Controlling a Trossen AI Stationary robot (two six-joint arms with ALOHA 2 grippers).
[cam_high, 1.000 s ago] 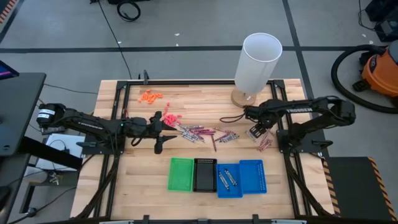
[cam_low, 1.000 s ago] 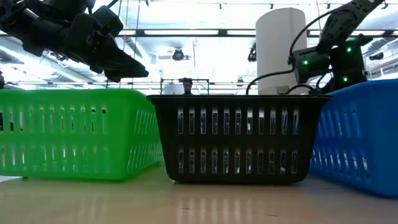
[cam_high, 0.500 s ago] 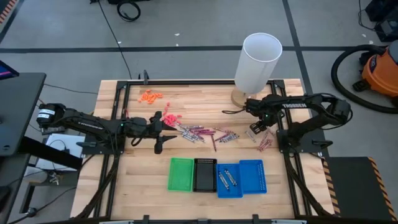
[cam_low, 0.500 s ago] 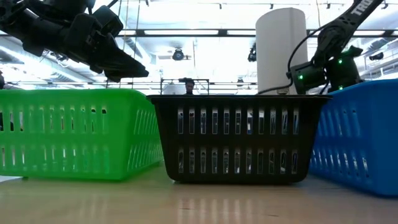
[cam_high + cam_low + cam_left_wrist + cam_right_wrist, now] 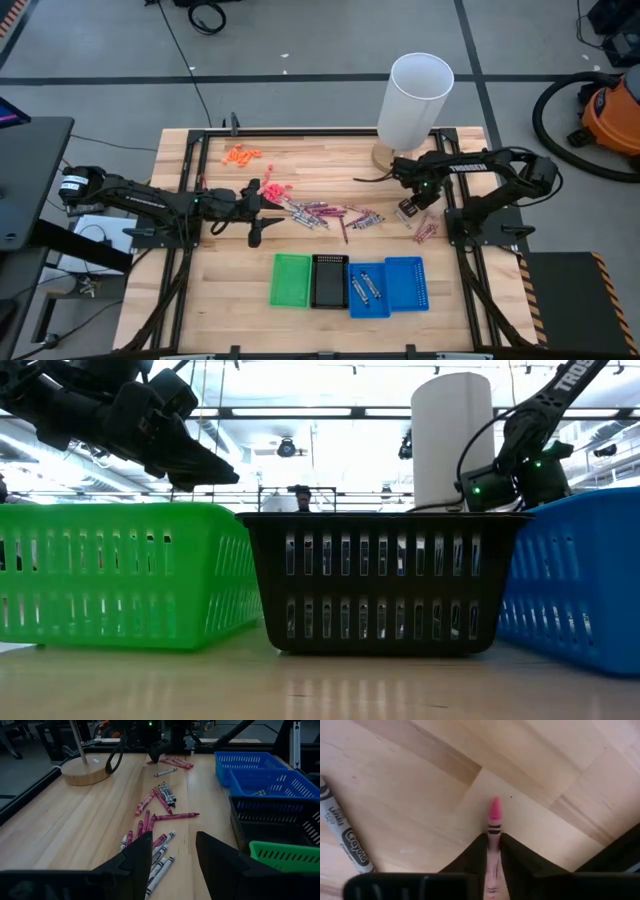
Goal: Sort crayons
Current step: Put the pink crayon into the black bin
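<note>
Right end effector pinches a pink crayon on the desk

High view: right end effector (image 5: 409, 208) at three o'clock of the crayon scatter (image 5: 335, 215); left end effector (image 5: 262, 215) parted, idle at nine.
Right wrist view: pink crayon (image 5: 493, 827) clamped between fingers (image 5: 512, 857), long axis pointing twelve.

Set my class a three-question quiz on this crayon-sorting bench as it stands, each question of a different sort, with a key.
1. True or false: the right gripper is shut on a pink crayon.
2. Which tray holds crayons? A green tray; B black tray; C the blue tray next to the black one.
3. Fill in: the left gripper is ____ above the table.

Key: 1 true; 2 C; 3 open.
</note>
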